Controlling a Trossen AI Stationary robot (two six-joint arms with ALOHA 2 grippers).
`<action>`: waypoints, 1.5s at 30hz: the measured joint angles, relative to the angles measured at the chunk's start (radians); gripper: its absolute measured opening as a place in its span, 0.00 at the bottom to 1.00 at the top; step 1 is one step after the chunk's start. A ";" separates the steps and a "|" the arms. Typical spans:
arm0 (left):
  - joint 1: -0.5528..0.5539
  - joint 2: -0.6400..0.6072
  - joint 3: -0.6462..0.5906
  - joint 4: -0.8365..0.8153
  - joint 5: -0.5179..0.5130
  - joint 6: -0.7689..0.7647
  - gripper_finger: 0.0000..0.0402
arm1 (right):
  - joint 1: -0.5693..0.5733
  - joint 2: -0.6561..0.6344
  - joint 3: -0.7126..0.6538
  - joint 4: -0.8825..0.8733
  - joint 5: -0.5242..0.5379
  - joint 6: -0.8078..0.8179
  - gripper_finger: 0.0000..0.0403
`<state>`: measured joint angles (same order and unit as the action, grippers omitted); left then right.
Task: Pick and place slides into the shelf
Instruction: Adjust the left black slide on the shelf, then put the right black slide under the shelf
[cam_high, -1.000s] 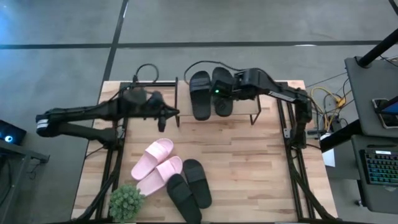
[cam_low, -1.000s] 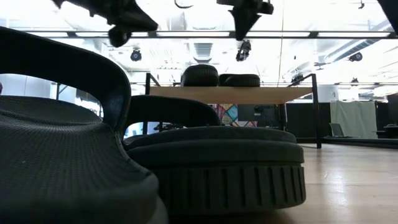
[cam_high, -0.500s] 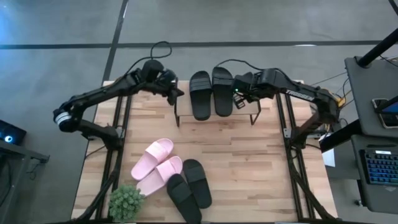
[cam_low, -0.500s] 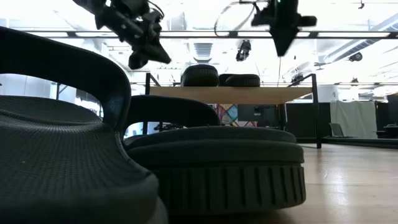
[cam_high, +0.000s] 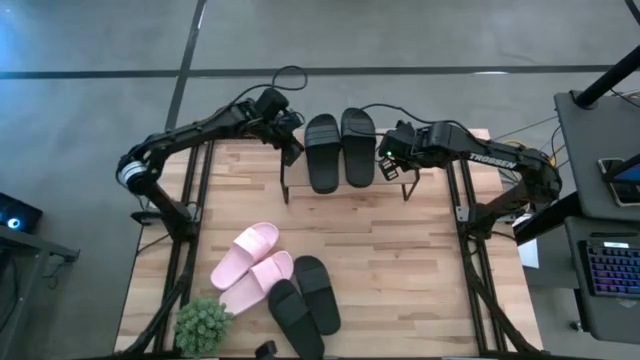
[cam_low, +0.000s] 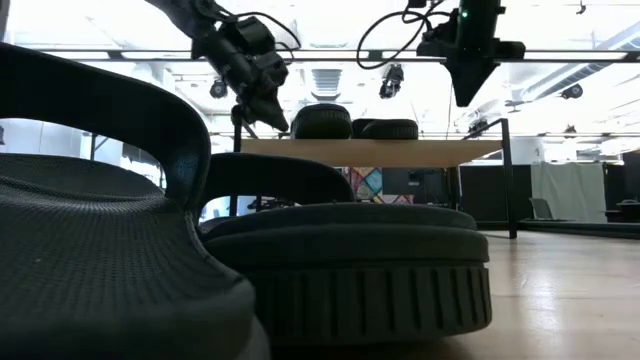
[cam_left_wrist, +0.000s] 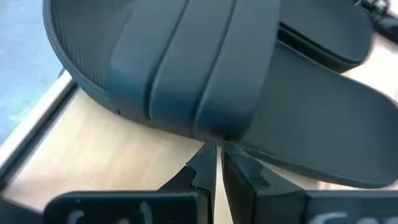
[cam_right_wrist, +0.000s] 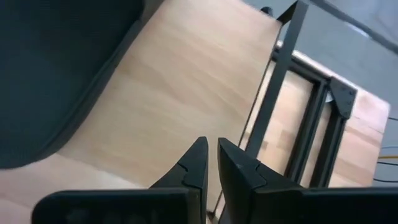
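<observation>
You see two black slides (cam_high: 338, 150) side by side atop the shelf (cam_high: 392, 190); two pink slides (cam_high: 250, 265) and two more black ones (cam_high: 305, 300) lie near the table's front.

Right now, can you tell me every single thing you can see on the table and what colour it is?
shelf: one, light wooden top on thin black legs, at the far edge of the table.
black slides on the shelf: two, black, side by side on the shelf's top board.
pink slides: two, pale pink, on the table near the front left.
black slides on the table: two, black, just right of the pink pair, near the front edge.
plant: one, green, at the front left corner.
table: one, light wood.
left gripper: one, dark, shut, at the shelf's left end beside the left black slide.
right gripper: one, dark, shut, over the shelf's right end.
</observation>
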<state>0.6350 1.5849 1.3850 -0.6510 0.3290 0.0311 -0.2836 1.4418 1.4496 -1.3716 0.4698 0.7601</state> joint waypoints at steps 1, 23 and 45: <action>0.000 0.011 0.016 -0.002 -0.001 0.005 0.02 | 0.000 -0.001 0.000 0.003 0.003 0.000 0.07; -0.024 0.098 0.095 0.005 0.019 0.016 0.02 | -0.001 -0.002 0.000 0.046 0.032 -0.036 0.07; -0.124 -0.317 0.026 -0.281 0.012 0.033 0.02 | 0.305 -0.030 -0.014 0.186 -0.219 -0.234 0.07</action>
<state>0.5112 1.2677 1.4111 -0.9317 0.3408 0.0640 0.0213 1.4120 1.4361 -1.1851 0.2508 0.5263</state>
